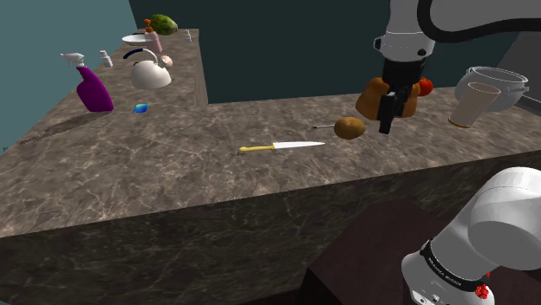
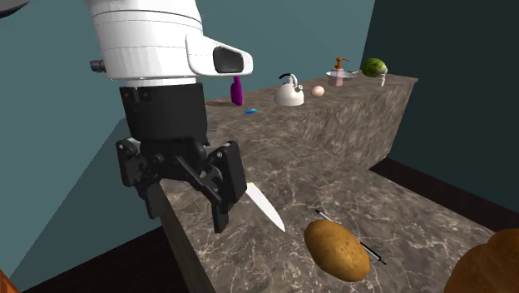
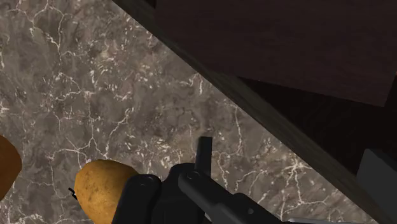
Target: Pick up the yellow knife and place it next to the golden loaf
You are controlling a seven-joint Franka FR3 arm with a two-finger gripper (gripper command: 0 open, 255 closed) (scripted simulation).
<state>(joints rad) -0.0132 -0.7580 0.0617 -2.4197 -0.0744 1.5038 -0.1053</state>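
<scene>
Shoulder view: the yellow-handled knife with a silver blade (image 1: 282, 146) lies flat on the dark marbled stone counter (image 1: 173, 173), its tip toward a brown potato (image 1: 349, 128). With bare counter around it, the handle looks free for a grasp from above. The rounded golden-brown loaf (image 1: 374, 95) sits past the potato, partly hidden by the all-black two-finger gripper (image 1: 385, 121). The gripper hangs fingers-down from a steeply bent arm, near the potato and apart from the knife. In my judgement the pick has not begun.

Second exterior view: the fingers stand apart with nothing between them, ready rather than holding. The blade shows beyond them on the counter.

Wrist view: the camera looks down on the counter by its front edge, with the potato beside the gripper body.
</scene>
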